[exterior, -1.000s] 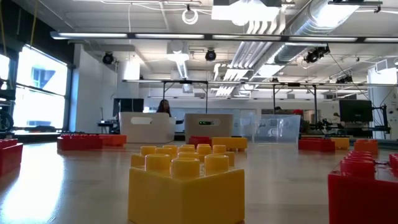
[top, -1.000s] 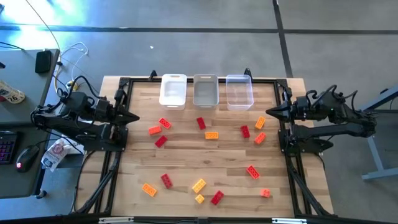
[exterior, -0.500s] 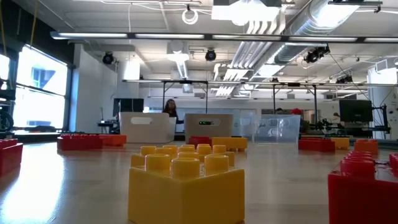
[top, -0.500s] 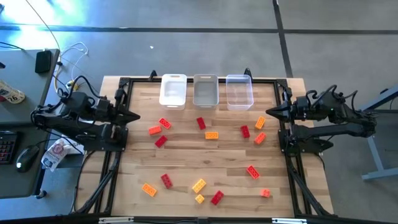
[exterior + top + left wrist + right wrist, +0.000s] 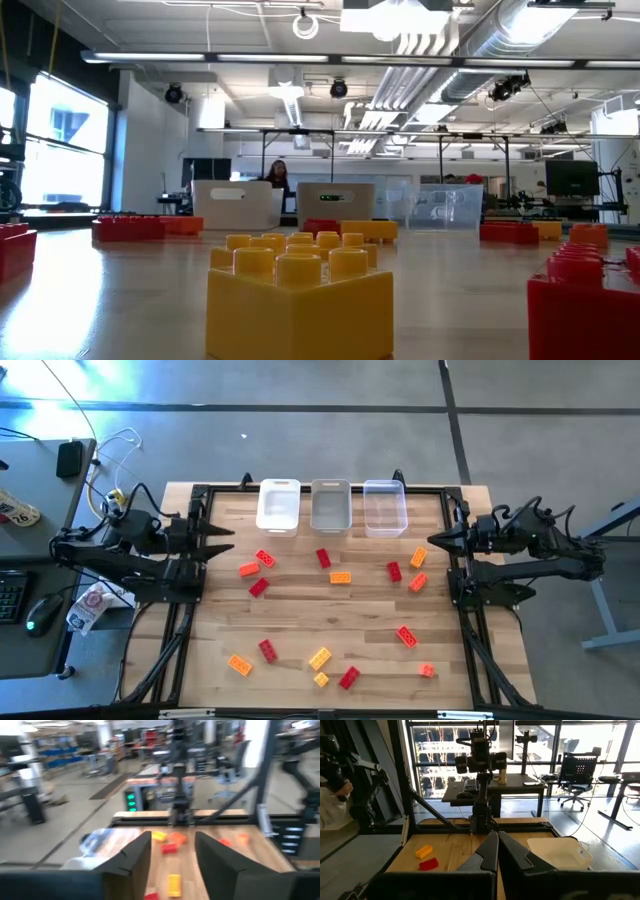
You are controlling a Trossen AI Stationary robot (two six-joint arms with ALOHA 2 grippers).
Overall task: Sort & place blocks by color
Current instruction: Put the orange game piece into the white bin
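Red, orange and yellow blocks lie scattered flat on the wooden table, among them a red one [image 5: 264, 558], an orange one [image 5: 248, 569] and a yellow one [image 5: 320, 658]. My left gripper [image 5: 226, 540] hovers open at the table's left edge, level, pointing toward the blocks; its fingers [image 5: 132, 857] stand apart with nothing between them. At the right edge my right gripper [image 5: 432, 540] waits shut and empty, fingers [image 5: 490, 851] together. In the low view a yellow block [image 5: 300, 300] stands close in front.
Three bins stand in a row at the far edge: white [image 5: 279, 506], grey [image 5: 331, 506], clear [image 5: 385, 508]. A black frame [image 5: 190, 600] runs along the table's sides. A person [image 5: 277, 172] shows in the room behind. Bare wood lies at the table's middle.
My left gripper has moved a little toward the table's right, over the left edge, and has opened its fingers. The blocks have stayed where they lay. The person behind the bins has stepped sideways.
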